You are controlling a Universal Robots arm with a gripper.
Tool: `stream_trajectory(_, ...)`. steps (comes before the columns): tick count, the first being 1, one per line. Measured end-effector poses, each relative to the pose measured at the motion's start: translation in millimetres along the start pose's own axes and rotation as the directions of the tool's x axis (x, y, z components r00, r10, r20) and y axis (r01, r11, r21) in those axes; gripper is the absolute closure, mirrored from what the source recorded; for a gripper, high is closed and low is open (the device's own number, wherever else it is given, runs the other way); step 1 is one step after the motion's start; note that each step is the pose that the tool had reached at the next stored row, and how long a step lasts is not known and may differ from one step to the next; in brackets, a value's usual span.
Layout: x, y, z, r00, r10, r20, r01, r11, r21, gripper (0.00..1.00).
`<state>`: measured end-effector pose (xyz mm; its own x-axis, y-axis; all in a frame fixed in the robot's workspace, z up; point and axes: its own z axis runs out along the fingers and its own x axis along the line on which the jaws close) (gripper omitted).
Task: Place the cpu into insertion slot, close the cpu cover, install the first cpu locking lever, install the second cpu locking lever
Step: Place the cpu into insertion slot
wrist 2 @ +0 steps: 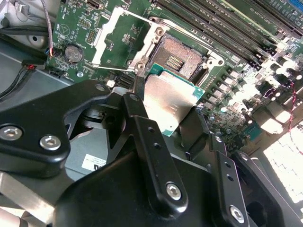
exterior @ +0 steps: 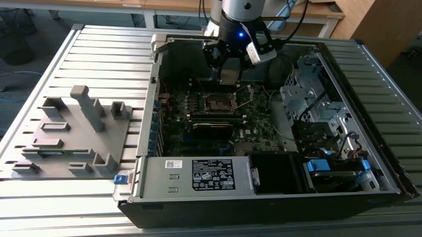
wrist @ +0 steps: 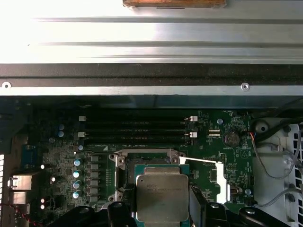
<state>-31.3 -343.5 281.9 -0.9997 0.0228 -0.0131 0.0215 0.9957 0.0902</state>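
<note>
My gripper (wrist 2: 170, 106) is shut on the cpu (wrist 2: 173, 99), a flat silver-grey square pinched by its edges between the two black fingers (wrist 2: 139, 94). In the first wrist view the cpu (wrist: 162, 196) hangs just above and slightly short of the open insertion slot (wrist: 151, 161). The slot's bare contact field (wrist 2: 182, 54) is uncovered. The cpu cover (wrist 2: 118, 40), a thin silver frame, is swung open beside the slot. In the exterior view the gripper (exterior: 229, 78) hovers inside the computer case, a little behind the slot (exterior: 221, 102).
Long black memory sticks (wrist: 137, 130) lie close beside the slot. The case's metal wall (wrist: 151, 90) runs behind them. A drive cage (exterior: 310, 98) and cables fill the exterior view's right; the power supply (exterior: 211, 174) sits in front. A grey fixture (exterior: 72, 133) stands outside the case.
</note>
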Motion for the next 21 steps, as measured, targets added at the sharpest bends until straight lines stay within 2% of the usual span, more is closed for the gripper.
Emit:
stream_trajectory(10, 0.4, -0.5, 5.7, 1.0, -0.002, 0.0001, 0.002, 1.0, 0.0, 0.46)
stream_trajectory(21, 0.4, -0.8, 8.1, 1.0, -0.002, -0.0001, 0.002, 1.0, 0.0004, 0.46)
